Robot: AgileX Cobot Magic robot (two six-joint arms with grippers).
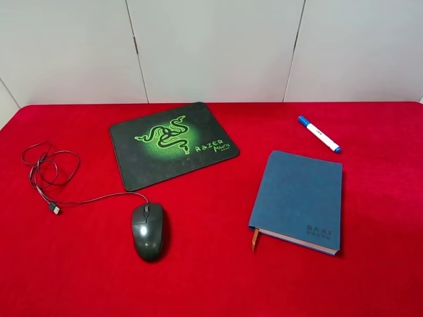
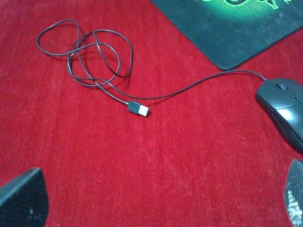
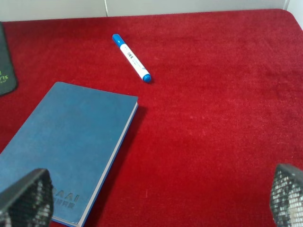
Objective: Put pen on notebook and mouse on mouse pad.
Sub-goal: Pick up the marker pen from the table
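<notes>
Entry 1, left claw (image 2: pixel 158 205): hanging spread wide above the red tabletop (image 1: pixel 211 284), gripping nothing.

Entry 2, right claw (image 3: pixel 156 201): likewise gaping and empty, hovering in front of the notebook and to its right.

Entry 3, mouse (image 1: pixel 147 231): sitting on bare cloth just in front of the mouse pad, apart from it, with its cable (image 1: pixel 49 172) trailing to a loose coil on the left.

Entry 4, notebook (image 1: pixel 297 201): lying closed and flat, carrying nothing.

Entry 5, mouse pad (image 1: pixel 172 144): lying farther back, unoccupied.

Entry 6, pen (image 1: pixel 318 134): lying farthest, just beyond the notebook's far corner, not touching it.

Status: neither placement is under way; the first reach appears to be pending. The next move is likely calling for the right claw to be straddling the pen's barrel crosswise, and the left claw to be shifting over the mouse's sides.
</notes>
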